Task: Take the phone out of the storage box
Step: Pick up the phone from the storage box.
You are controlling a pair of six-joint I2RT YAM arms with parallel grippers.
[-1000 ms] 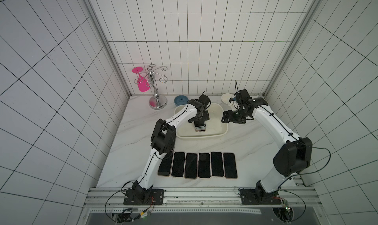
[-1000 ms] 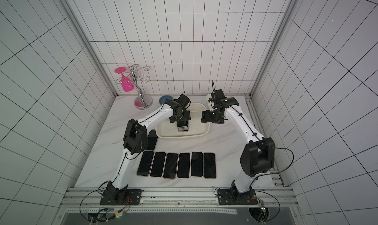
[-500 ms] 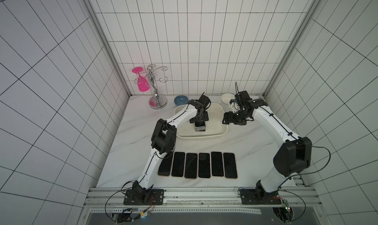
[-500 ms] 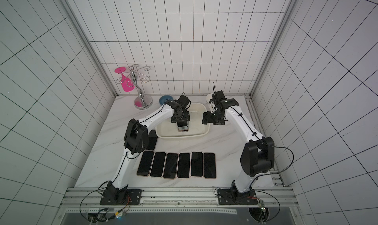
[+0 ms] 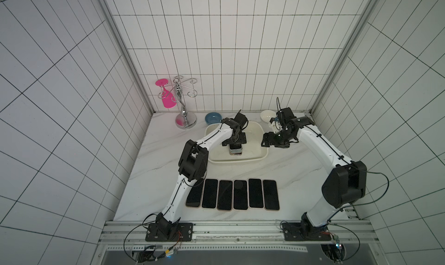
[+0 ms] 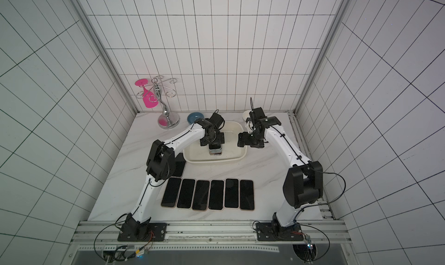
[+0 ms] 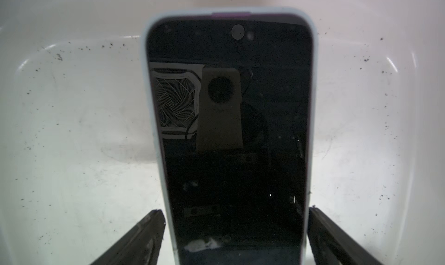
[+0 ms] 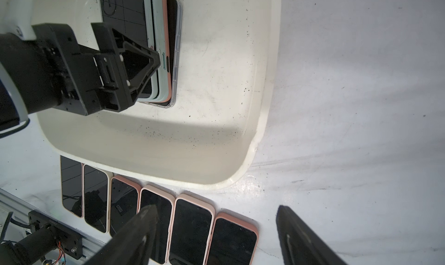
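Nearest me, the row of phones (image 5: 240, 195) lies face up on the bench (image 5: 154, 160), six of them edge to edge. The left arm (image 5: 179, 194) crosses the far end of the leftmost one. Behind that arm's elbow, in a top view, sits a dark patch (image 6: 179, 165); phone or shadow, I can't tell.

Further in, the box (image 5: 236, 160) holds a stack (image 5: 235, 151) near its middle. I can't count it, though the right wrist view shows mint, pink and clear cases under the top phone (image 7: 228, 131). The left hand (image 7: 237, 212) is down over the stack, its fingers (image 7: 139, 239) spread to either long edge of that phone. Whether they press it or stand just clear, I can't tell. The right hand (image 5: 265, 143) hangs open by the box's right rim, nothing between its fingers.

At the back, the right arm covers part of the white bowl (image 5: 266, 114). The blue bowl (image 5: 213, 118) and the rack (image 5: 183, 107) with its pink glass (image 5: 166, 96) show whole.

Against a second ago, neither arm has visibly shifted, and stack and row lie as they did.

Bare marble runs between row and box, and in a wide strip right of the box. The box floor on either side of the stack is bare but grit-speckled, and the back rim lies near both bowls
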